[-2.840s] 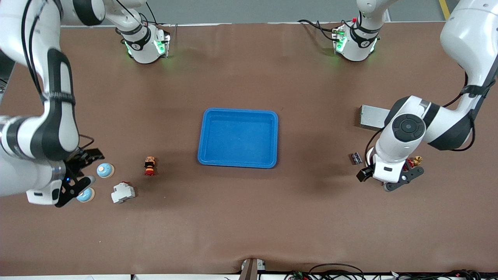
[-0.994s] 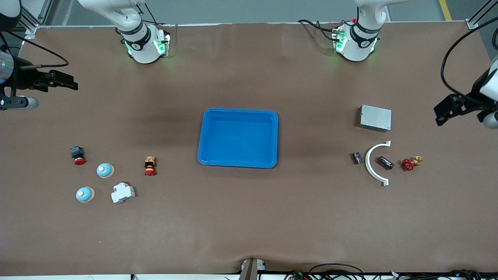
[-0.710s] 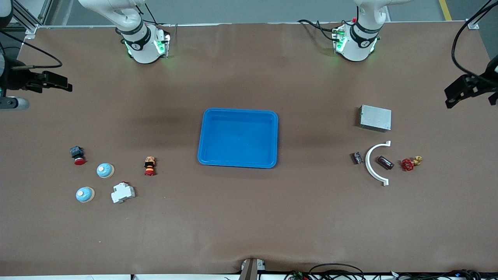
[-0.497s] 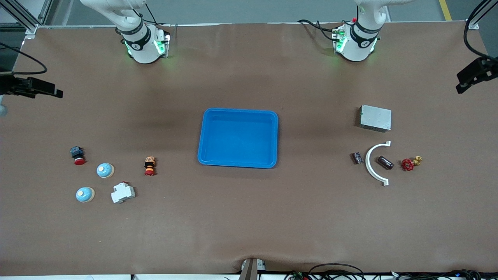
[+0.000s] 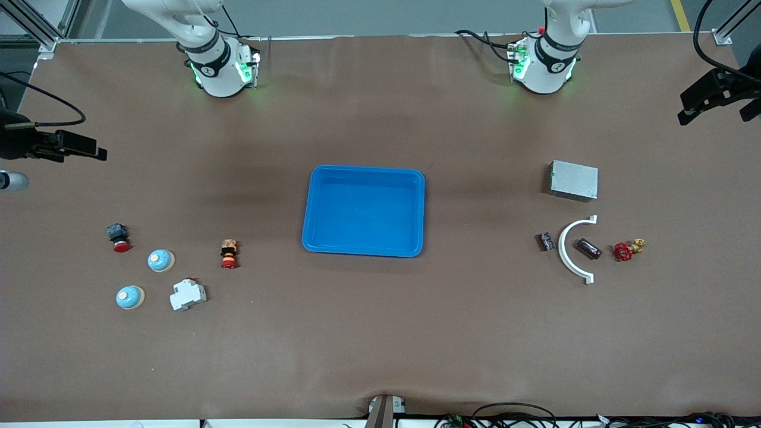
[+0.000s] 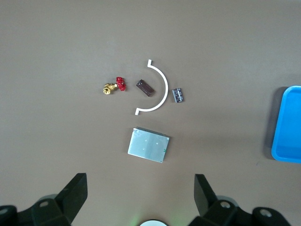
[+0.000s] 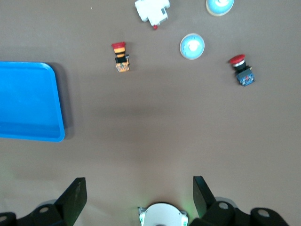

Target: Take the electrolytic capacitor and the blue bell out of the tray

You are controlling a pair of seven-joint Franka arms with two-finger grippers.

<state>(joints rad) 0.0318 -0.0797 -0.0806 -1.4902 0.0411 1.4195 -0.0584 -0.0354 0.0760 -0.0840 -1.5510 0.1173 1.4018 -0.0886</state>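
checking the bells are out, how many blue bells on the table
2, both on the table toward the right arm's end, outside the tray: one bell beside the white breaker, the other bell nearer the camera.

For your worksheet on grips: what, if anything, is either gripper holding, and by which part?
Nothing. The left gripper and the right gripper both hang open and empty above the table.
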